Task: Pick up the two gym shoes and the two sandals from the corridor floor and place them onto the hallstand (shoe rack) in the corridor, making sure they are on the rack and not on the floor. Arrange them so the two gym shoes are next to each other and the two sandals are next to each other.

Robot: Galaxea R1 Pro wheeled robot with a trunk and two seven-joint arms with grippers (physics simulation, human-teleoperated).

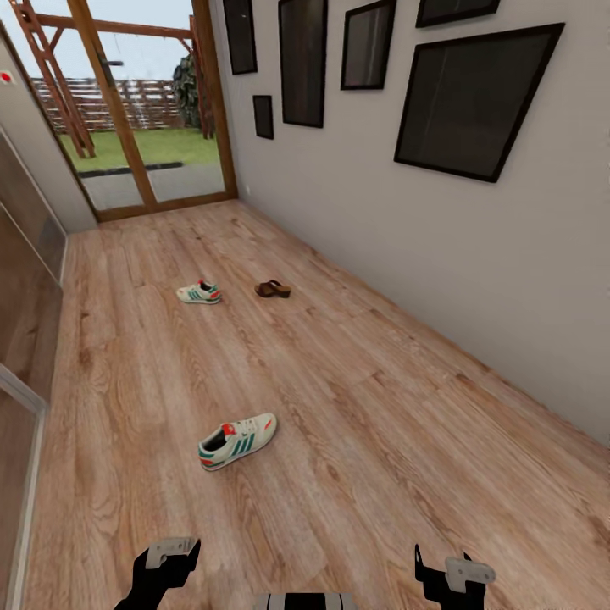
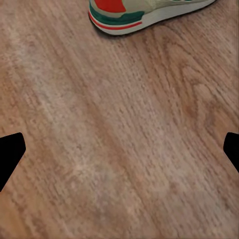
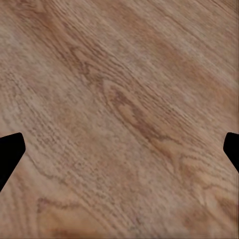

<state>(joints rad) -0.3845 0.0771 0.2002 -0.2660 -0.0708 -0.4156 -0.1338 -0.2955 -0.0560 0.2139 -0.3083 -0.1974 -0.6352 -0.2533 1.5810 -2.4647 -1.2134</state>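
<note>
One gym shoe (image 1: 237, 440), white with green stripes and red accents, lies on the corridor floor (image 1: 356, 407) a short way ahead of my left gripper (image 1: 166, 566). Its heel end (image 2: 144, 12) shows in the left wrist view beyond the open fingertips (image 2: 11, 152). The second gym shoe (image 1: 199, 293) lies farther down the corridor, with one dark brown sandal (image 1: 273, 289) to its right. My right gripper (image 1: 449, 574) hangs low at the right over bare planks, its fingertips (image 3: 11, 149) spread wide with nothing between them. The other sandal and the hallstand are out of view.
A pale wall (image 1: 474, 254) with several dark framed pictures (image 1: 470, 102) runs along the right. A glass door (image 1: 144, 110) to a garden closes the far end. Glass-fronted panels (image 1: 25, 280) line the left side. Open floor lies between the shoes.
</note>
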